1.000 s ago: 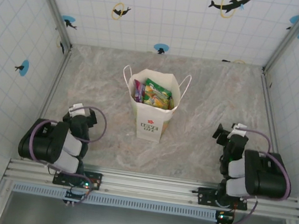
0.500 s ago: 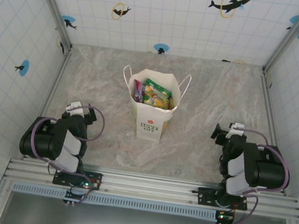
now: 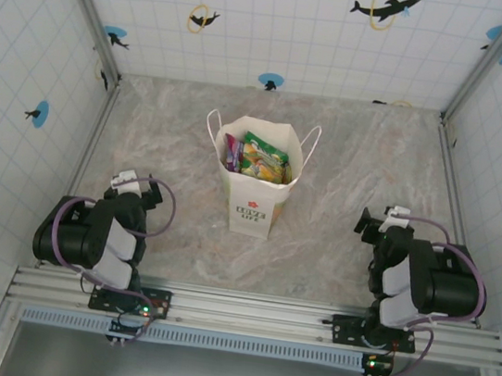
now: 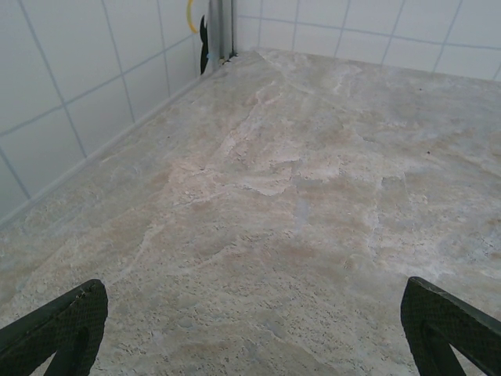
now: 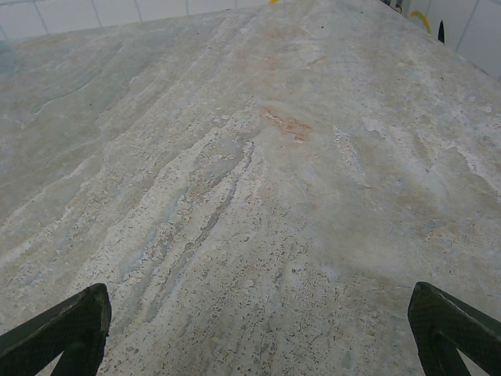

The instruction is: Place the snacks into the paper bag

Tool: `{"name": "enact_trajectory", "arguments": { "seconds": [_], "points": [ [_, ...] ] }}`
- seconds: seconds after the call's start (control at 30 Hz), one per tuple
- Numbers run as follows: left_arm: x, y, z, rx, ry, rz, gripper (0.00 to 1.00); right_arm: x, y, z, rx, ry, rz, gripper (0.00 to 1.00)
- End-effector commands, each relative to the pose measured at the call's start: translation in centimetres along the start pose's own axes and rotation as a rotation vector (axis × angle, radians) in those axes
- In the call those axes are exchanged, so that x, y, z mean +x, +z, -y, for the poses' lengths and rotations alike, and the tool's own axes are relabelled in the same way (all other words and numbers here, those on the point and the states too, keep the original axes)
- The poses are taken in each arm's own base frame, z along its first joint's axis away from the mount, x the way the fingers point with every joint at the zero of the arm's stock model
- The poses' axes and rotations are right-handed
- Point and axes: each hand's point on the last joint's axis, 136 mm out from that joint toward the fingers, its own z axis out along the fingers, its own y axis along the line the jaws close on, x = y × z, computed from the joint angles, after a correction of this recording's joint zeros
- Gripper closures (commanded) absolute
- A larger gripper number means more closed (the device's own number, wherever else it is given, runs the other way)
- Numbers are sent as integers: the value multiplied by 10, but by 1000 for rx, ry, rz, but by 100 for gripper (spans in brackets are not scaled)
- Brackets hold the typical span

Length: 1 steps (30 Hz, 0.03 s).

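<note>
The paper bag (image 3: pixel 255 209) stands upright at the centre of the top view, and the snacks (image 3: pixel 264 158) sit inside it with green-yellow and purple packets showing at its mouth. The left gripper (image 4: pixel 254 323) and right gripper (image 5: pixel 258 323) both have their jaws spread wide, holding nothing.

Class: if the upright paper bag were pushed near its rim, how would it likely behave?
Likely tips: the paper bag stands tall on a narrow base. Its thin walls would probably buckle. The snacks inside may steady it slightly.
</note>
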Motion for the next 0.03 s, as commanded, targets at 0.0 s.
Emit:
{"name": "enact_trajectory", "arguments": {
  "seconds": [0.0],
  "points": [
    [7, -6, -3, 4, -6, -17, 2, -2, -3, -2, -8, -10, 14, 0]
  ]
}}
